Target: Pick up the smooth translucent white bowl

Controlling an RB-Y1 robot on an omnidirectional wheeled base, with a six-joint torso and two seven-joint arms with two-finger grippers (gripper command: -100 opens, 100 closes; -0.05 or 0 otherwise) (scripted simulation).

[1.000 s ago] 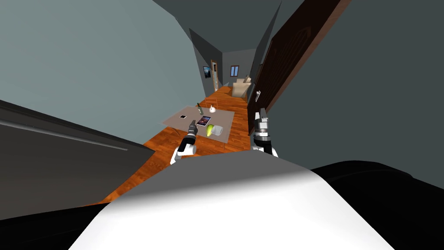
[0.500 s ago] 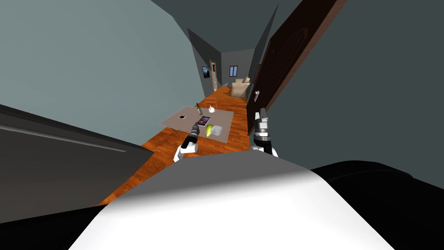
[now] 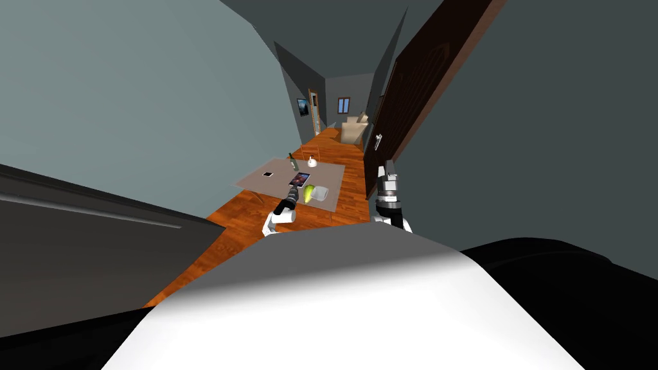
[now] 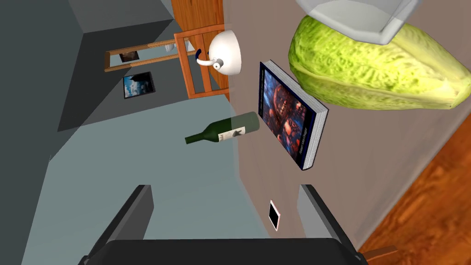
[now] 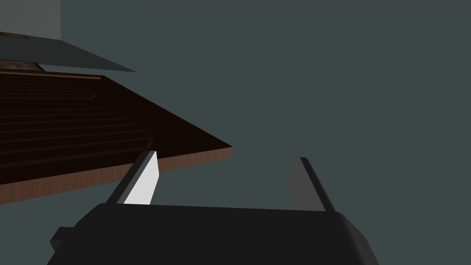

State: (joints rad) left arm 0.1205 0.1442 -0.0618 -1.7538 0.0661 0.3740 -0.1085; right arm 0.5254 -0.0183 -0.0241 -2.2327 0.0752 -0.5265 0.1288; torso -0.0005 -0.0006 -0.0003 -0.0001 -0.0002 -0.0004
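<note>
While the left gripper (image 4: pixel 224 188) hangs released at the desk's (image 4: pixel 368 152) near edge, the translucent white bowl (image 4: pixel 354 16) sits by its near right corner, touching a cabbage (image 4: pixel 368 73); the right gripper (image 5: pixel 225 158) is released too.

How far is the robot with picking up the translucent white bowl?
Done: the robot stands at the table, and the left gripper is open and aimed along it. In hand: the approach; the bowl lies ahead, beside the cabbage, untouched. Left: close in, grip, lift. The right gripper is open, raised by the dark door.
</note>
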